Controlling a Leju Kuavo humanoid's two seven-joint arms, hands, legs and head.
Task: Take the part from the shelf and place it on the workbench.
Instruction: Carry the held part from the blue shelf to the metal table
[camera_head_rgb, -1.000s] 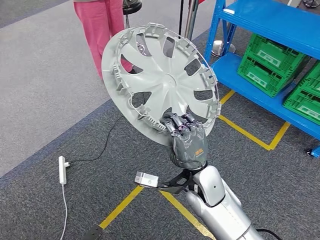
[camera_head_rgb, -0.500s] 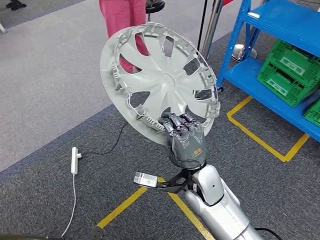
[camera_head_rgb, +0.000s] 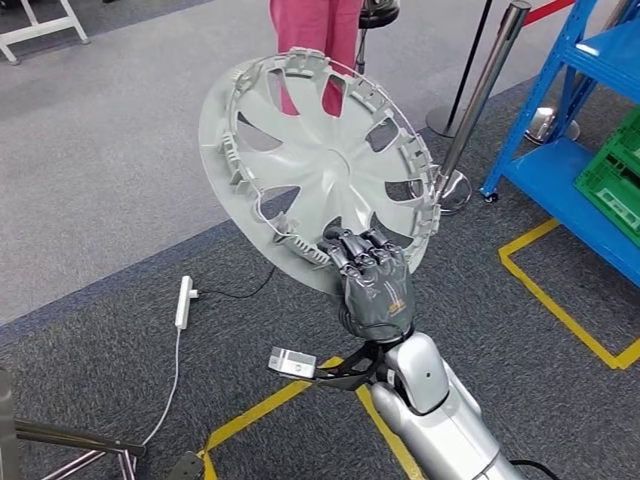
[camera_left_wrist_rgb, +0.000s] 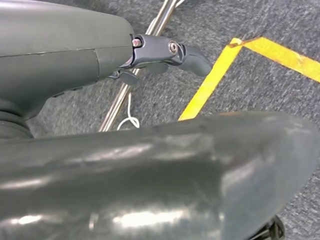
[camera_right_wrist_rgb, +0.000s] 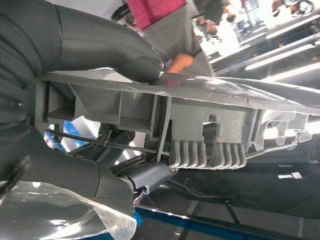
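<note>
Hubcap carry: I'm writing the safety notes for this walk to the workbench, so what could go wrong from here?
1. The right hand grips the hubcap only at its lower rim, so the wide, tilted disc could twist or slip out while walking.
2. The power strip and its cable lie on the carpet nearby, so a foot could catch them.
3. The hubcap sticks out toward a person in pink trousers and a metal post, so a turn could knock either.
</note>
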